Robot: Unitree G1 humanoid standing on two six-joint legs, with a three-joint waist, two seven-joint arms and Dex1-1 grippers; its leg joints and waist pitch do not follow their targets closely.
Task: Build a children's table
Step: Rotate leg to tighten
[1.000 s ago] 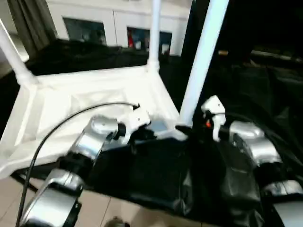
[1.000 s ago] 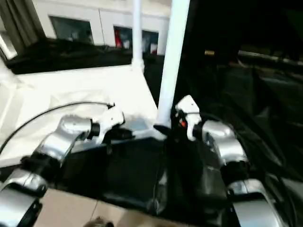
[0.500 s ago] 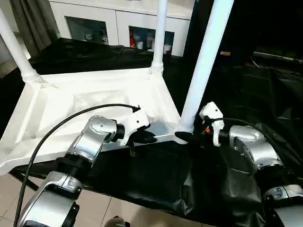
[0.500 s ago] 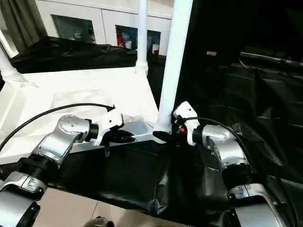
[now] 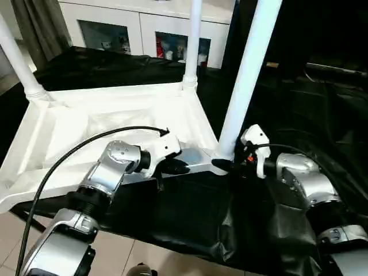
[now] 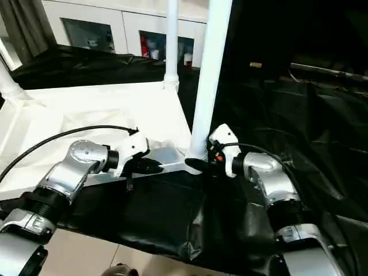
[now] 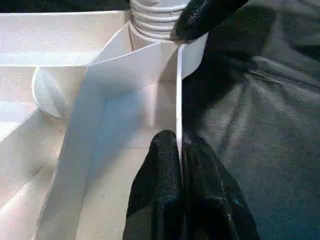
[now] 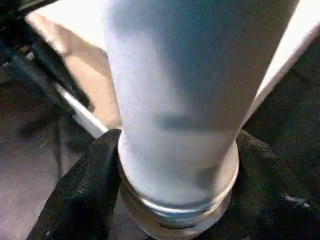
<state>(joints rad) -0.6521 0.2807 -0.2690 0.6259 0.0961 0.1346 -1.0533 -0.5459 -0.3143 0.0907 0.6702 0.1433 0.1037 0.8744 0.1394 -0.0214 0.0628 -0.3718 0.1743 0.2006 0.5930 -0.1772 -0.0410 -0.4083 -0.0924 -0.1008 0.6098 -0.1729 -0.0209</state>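
Observation:
The children's table lies upside down, its white top (image 5: 86, 121) resting on a black sheet. Three white legs stand up from its corner sockets: far left (image 5: 17, 57), far right (image 5: 192, 40) and near right (image 5: 247, 75). My left gripper (image 5: 175, 167) is shut on the thin rim of the top's near edge (image 7: 178, 100), close to the near-right corner. My right gripper (image 5: 221, 164) holds the base of the near-right leg (image 8: 170, 100), with a black finger (image 8: 85, 190) pressed against each side at the ribbed collar (image 7: 155, 20).
The black sheet (image 5: 190, 213) covers the work surface and ends at a front edge above tiled floor. A white cabinet with glass doors (image 5: 115, 29) stands behind. A grey curtain (image 5: 40, 23) hangs at the back left. A black cable (image 5: 69, 155) arcs over my left forearm.
My right gripper's fingers have closed in on the base of the near-right leg. The left gripper keeps its pinch on the rim. The camera steadied and shifted slightly.

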